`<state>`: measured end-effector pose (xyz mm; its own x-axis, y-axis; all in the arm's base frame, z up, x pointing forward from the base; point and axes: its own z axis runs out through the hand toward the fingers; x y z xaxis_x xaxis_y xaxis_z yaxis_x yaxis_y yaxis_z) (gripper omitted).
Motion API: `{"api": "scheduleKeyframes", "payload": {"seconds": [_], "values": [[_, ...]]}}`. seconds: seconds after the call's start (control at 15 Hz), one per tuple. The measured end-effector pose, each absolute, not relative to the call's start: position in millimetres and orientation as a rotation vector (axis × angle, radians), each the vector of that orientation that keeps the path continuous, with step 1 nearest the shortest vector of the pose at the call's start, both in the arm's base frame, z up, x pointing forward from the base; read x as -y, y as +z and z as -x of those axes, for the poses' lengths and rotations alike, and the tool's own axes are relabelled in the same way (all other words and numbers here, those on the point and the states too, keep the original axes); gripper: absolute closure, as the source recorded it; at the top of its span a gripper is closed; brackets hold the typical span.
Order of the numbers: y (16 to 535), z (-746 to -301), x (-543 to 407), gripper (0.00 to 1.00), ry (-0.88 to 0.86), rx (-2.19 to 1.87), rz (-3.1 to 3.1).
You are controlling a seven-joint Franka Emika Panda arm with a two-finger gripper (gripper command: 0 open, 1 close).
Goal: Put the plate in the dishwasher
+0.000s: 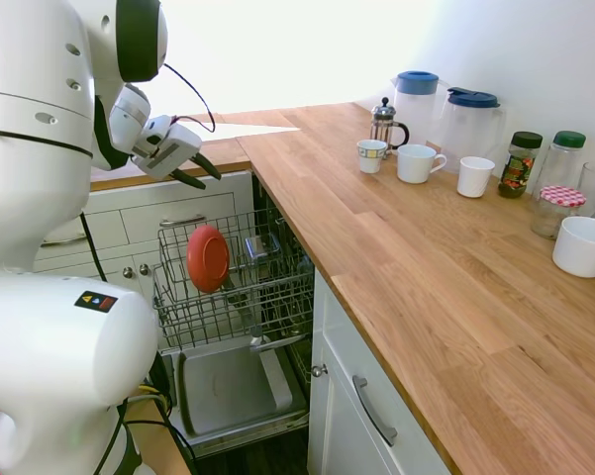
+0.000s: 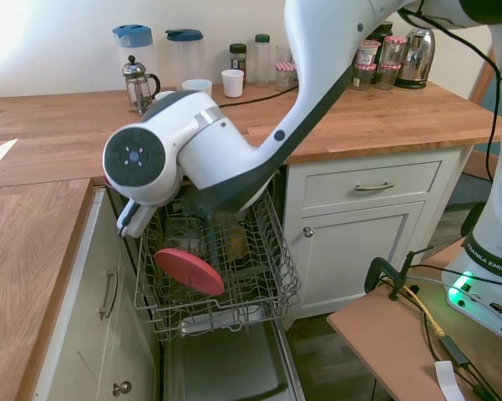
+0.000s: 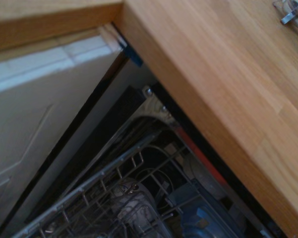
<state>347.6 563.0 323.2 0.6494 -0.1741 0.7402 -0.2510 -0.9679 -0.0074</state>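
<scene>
The coral-red plate point(image 1: 207, 257) point(image 2: 190, 271) stands on edge, leaning, in the pulled-out wire rack point(image 1: 277, 297) point(image 2: 271, 288) of the dishwasher, whose grey door panel point(image 1: 228, 386) point(image 2: 225, 372) lies open below. My gripper point(image 1: 212, 181) hangs above the rack's rear left, near the counter edge. It is clear of the plate and open, with nothing between its fingers. In the second exterior view the arm's big joint covers most of the gripper. Rack wires point(image 3: 104, 198) and the counter's underside edge point(image 3: 213, 114) fill the wrist view; the plate is out of that view.
The wooden countertop point(image 1: 426, 257) point(image 2: 33, 225) carries white mugs point(image 1: 416, 163), a French press point(image 1: 385, 124), two blue-lidded jugs point(image 1: 470, 124), jars point(image 1: 520, 163) and a white bowl point(image 1: 584, 245). White cabinets with metal handles point(image 1: 371, 411) point(image 2: 372, 188) flank the dishwasher. Other dishes point(image 2: 184, 238) sit in the rack.
</scene>
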Motion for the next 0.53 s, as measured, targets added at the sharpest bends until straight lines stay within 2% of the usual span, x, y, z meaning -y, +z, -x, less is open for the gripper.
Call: {"api": "scheduleKeyframes", "payload": {"seconds": [0.2, 0.53], "values": [[381.6, -372.7, -542.9, 0.0, 1.12, 0.517, -2.855], [474.2, -429.9, -467.2, 0.0, 0.837, 0.952, -2.923]]}}
